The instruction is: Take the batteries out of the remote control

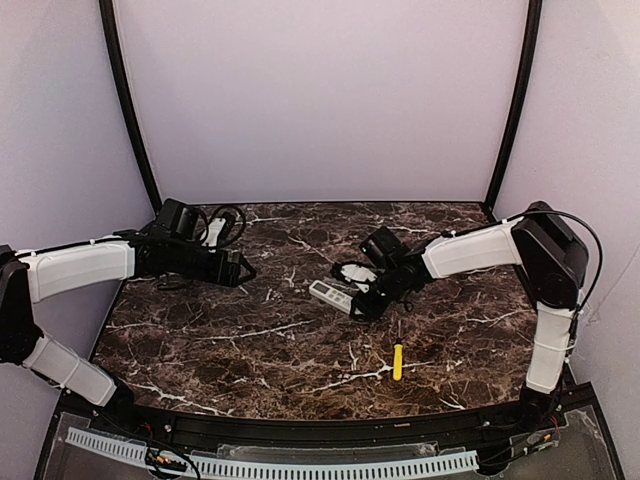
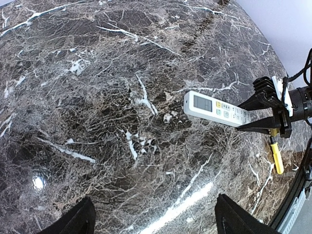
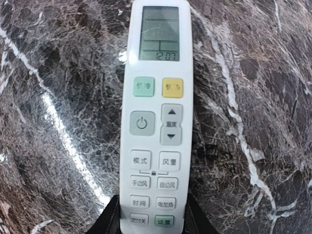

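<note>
Pale lilac walls (image 1: 320, 100) and two black corner posts (image 1: 128, 100) enclose a dark brown marble worktop (image 1: 250, 340), veined in white and glossy with bright reflections. Bare marble stretches from its middle to the left and near edges. The left gripper (image 2: 155, 214) hovers near the far-left corner, jaws wide apart, holding nothing. The right gripper (image 3: 153, 209) clamps the button end of the remote control (image 3: 156, 126), which lies face up at the worktop's middle. Its display reads 12:07; its keys include 模式, 风量, 时间 and 设置. A yellow-handled screwdriver (image 1: 397, 361) lies toward the near-right edge.
</note>
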Robot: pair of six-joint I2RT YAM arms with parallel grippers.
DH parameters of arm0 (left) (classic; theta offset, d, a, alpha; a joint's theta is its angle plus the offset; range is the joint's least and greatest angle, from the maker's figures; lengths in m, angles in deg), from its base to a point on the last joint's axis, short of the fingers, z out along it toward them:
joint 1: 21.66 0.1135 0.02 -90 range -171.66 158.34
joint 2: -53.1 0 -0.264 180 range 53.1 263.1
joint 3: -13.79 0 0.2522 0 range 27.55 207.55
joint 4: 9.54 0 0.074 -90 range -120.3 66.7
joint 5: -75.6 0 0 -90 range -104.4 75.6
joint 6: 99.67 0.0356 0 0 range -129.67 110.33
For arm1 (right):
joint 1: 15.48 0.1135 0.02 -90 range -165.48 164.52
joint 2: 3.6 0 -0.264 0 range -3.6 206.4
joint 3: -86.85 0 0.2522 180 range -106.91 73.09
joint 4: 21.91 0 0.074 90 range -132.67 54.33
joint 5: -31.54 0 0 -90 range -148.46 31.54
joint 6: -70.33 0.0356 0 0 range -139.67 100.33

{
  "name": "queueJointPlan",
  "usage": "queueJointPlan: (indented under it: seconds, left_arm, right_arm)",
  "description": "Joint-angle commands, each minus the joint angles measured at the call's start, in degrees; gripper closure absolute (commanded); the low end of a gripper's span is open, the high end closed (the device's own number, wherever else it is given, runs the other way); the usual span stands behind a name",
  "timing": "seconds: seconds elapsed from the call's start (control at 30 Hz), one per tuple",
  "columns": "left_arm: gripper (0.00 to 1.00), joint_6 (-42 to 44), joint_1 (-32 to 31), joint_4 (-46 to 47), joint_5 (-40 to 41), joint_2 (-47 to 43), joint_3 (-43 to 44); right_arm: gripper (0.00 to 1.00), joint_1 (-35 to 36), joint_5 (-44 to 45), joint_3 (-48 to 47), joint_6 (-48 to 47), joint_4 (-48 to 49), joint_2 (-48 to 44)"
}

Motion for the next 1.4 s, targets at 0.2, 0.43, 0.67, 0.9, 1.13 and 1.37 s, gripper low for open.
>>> queueJointPlan:
  seconds: [0.2,0.43,0.67,0.9,1.13,1.37]
  left_arm:
    - [0.14,1.00,-0.24,3.46,-4.45,-2.22,-1.10]
    - [0.13,4.01,-0.24,16.84,-14.77,-3.88,-4.94]
    - [0.13,6.67,-0.20,22.35,-25.44,-1.98,-2.31]
    - [0.15,5.31,-0.20,23.25,-37.79,3.26,5.40]
    - [0.19,1.57,-0.27,25.31,-47.63,7.45,9.53]
    - [0.24,-2.10,-1.49,27.38,-51.46,9.81,10.42]
  right_arm:
    - [0.84,0.57,-2.03,-2.36,0.47,-0.22,-0.44]
    - [0.90,-2.96,-17.29,-6.36,0.81,-3.52,-4.60]
    - [0.92,-7.47,-36.26,-6.15,3.39,-5.80,-9.54]
    - [0.91,-7.89,-51.77,-3.00,2.64,-5.17,-14.42]
    - [0.91,-7.89,-57.19,-4.49,1.62,-6.45,-15.30]
    - [0.91,-7.71,-56.88,-7.11,0.98,-8.63,-13.14]
